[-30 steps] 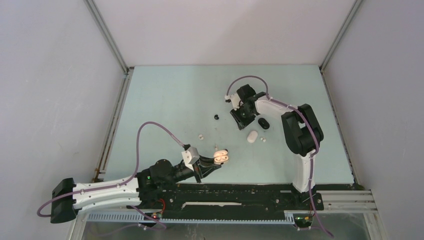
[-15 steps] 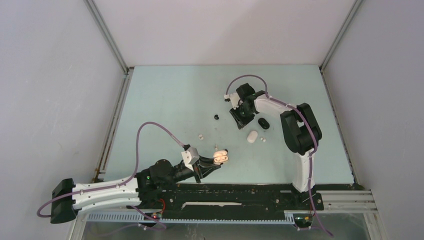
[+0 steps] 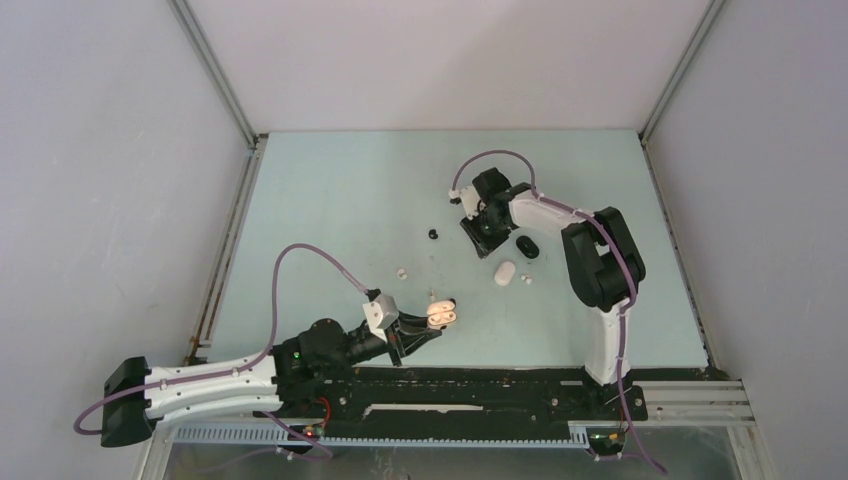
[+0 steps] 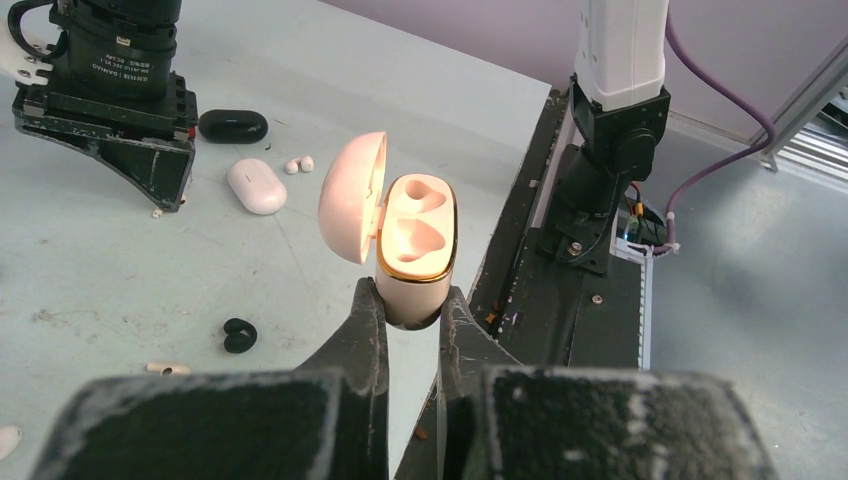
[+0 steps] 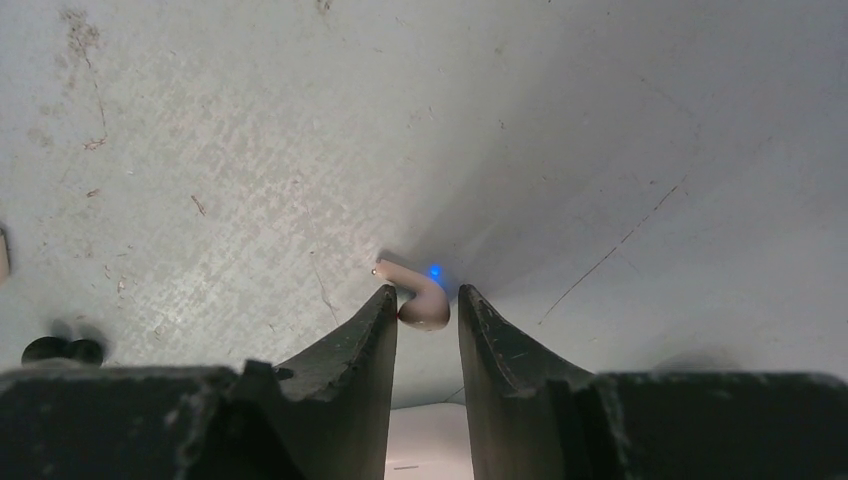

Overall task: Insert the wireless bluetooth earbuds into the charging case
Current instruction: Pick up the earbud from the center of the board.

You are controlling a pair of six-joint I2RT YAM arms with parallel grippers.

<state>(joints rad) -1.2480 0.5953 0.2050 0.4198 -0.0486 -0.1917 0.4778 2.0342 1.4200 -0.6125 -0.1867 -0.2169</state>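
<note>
A pale pink charging case stands upright with its lid open and both wells empty. My left gripper is shut on its base, near the table's front edge. In the right wrist view a pale pink earbud with a blue light lies on the table between the fingertips of my right gripper. That gripper is open; its left finger touches the bud and a small gap remains at the right finger. From above, the right gripper points down at mid-table and hides the bud.
A black case, a white case and two tiny white earbuds lie just right of the right gripper. Two black earbuds and a white earbud lie to its left. A cream piece lies near the left gripper.
The right gripper has shifted very slightly and its jaws have narrowed a little around the pink earbud. The left arm and the case have not moved.
</note>
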